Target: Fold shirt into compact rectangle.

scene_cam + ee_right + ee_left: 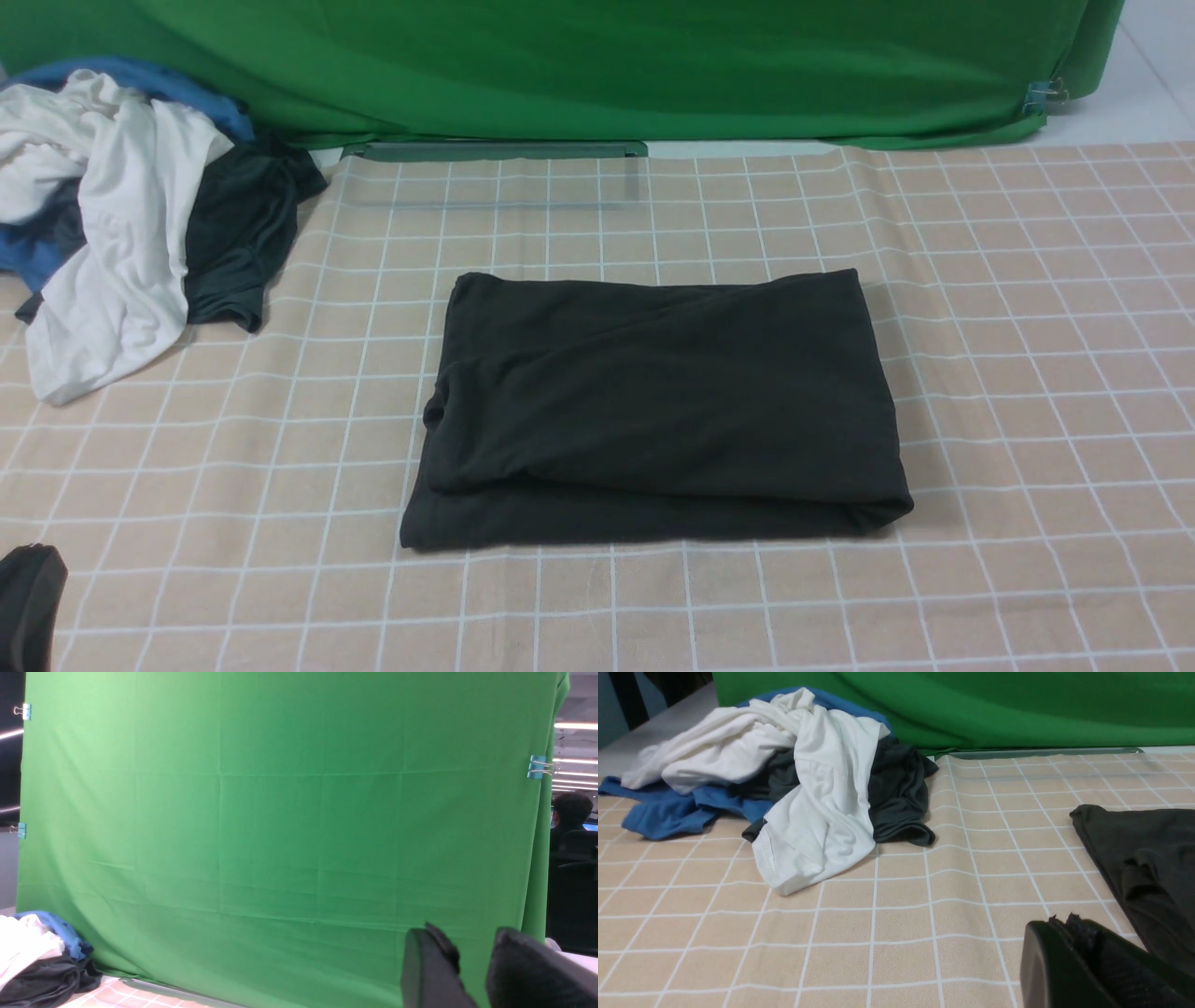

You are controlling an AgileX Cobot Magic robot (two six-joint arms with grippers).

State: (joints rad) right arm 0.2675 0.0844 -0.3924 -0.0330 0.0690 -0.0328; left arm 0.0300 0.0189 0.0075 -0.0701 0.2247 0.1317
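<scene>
Left gripper (1069, 947): jaws closed, empty, low over checked beige tablecloth (1027, 373)
Right gripper (472, 961): jaws apart, empty, raised, facing green backdrop (280, 812)
Black cotton T-shirt (653, 401): folded rectangle, flat at cloth centre
Clothes pile (121, 233): far left

Cut off and hidden parts

The left gripper (28, 602) shows only as a dark corner at the front view's near-left edge. The shirt (658, 406) hides its print and collar in its folds. The clothes pile (121, 215) runs off the left edge; the dark grey garment lies partly under white cloth.
</scene>
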